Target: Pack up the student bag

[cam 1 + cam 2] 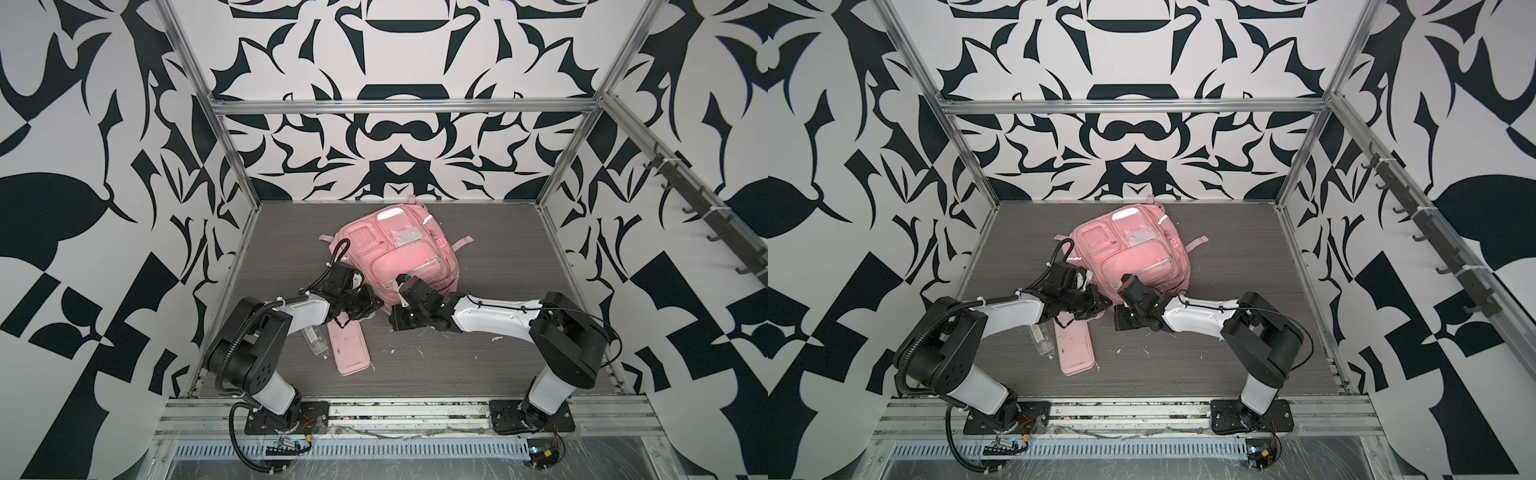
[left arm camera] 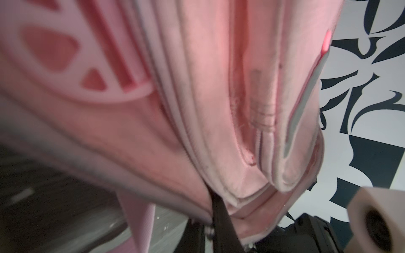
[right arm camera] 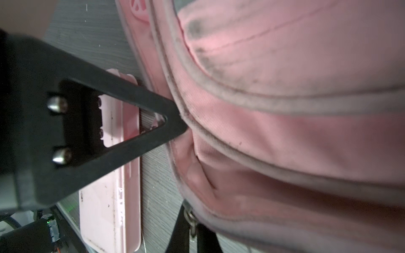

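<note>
The student bag [image 1: 405,257] [image 1: 1133,253], a soft pink backpack, lies front-up at the middle back of the table. Both grippers meet at its near edge. My left gripper [image 1: 375,307] [image 1: 1106,306] [image 2: 208,216] is shut, pinching the bag's [image 2: 197,98] lower fabric edge. From the right wrist view, one of its black triangular fingers [image 3: 140,103] presses against the bag's seam. My right gripper [image 1: 390,308] [image 1: 1116,309] [image 3: 192,226] is shut on the metal zipper pull [image 3: 191,216] at the bag's [image 3: 285,98] rim.
A flat pink pencil case [image 1: 348,349] [image 1: 1075,349] [image 3: 109,197] lies on the table in front of the bag, partly under the left arm. A clear plastic bottle [image 1: 316,338] [image 1: 1042,338] lies beside it. Bag straps [image 1: 463,242] spread out at the sides. Metal frame posts line the table.
</note>
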Available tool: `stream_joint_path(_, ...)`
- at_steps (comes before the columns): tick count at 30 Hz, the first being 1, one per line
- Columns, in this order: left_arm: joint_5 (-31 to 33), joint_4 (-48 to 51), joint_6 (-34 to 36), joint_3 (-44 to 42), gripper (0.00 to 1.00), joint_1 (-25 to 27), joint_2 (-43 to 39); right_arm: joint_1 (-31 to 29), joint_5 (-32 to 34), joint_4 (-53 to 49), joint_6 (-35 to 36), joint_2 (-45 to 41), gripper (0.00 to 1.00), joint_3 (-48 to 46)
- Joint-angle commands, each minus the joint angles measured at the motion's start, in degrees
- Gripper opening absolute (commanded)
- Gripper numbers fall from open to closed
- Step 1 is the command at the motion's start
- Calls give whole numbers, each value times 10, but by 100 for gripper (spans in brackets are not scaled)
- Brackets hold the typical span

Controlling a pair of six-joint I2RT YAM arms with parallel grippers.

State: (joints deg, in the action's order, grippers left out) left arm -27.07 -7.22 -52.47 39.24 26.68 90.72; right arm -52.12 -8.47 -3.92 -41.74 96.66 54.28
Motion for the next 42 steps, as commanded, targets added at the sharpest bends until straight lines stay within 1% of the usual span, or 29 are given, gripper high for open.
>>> stream_joint_path(1, 11, 15, 17, 25, 5, -9, 3, -1, 20, -42, 29, -52, 0, -2)
stream_joint_path(5, 10, 32, 28, 31, 0, -31, -9, 33, 30, -70, 50, -96, 0, -33)
stream_joint_path(12, 7, 49, 42, 33, 0, -63, -18, 131, 18, -110, 76, -186, 0, -95)
stream_joint_path(15, 7, 48, 44, 35, 0, -69, -17, 155, 15, -121, 83, -211, 0, -106)
stream_joint_path(20, 5, 48, 45, 50, 0, -71, -2, 158, 0, -109, 76, -206, 0, -113)
stream_joint_path(25, 6, 48, 44, 86, 0, -72, 16, 153, -20, -68, 54, -192, 0, -127)
stream_joint_path(31, 3, 59, 45, 156, 5, -72, 62, 110, -14, -45, 37, -160, 0, -107)
stream_joint_path(32, 0, 61, 45, 168, 7, -73, 73, 100, -12, -40, 34, -150, 0, -101)
stream_joint_path(33, -1, 61, 42, 177, 12, -73, 82, 90, -11, -33, 29, -140, 0, -95)
stream_joint_path(34, -2, 57, 38, 182, 23, -73, 88, 81, -12, -24, 26, -131, 0, -88)
stream_joint_path(35, -5, 49, 30, 183, 36, -73, 94, 72, -15, -13, 21, -119, 0, -79)
stream_joint_path(36, -10, 38, 18, 182, 45, -73, 96, 64, -15, -5, 16, -107, 0, -70)
stream_joint_path(38, -16, 13, -1, 172, 55, -73, 95, 50, -16, 6, 12, -83, 0, -48)
stream_joint_path(39, -15, 8, -5, 166, 58, -73, 92, 44, -16, 11, 10, -72, 0, -39)
stream_joint_path(42, -7, 12, -4, 139, 60, -73, 66, 30, -23, 21, 9, -46, 0, -13)
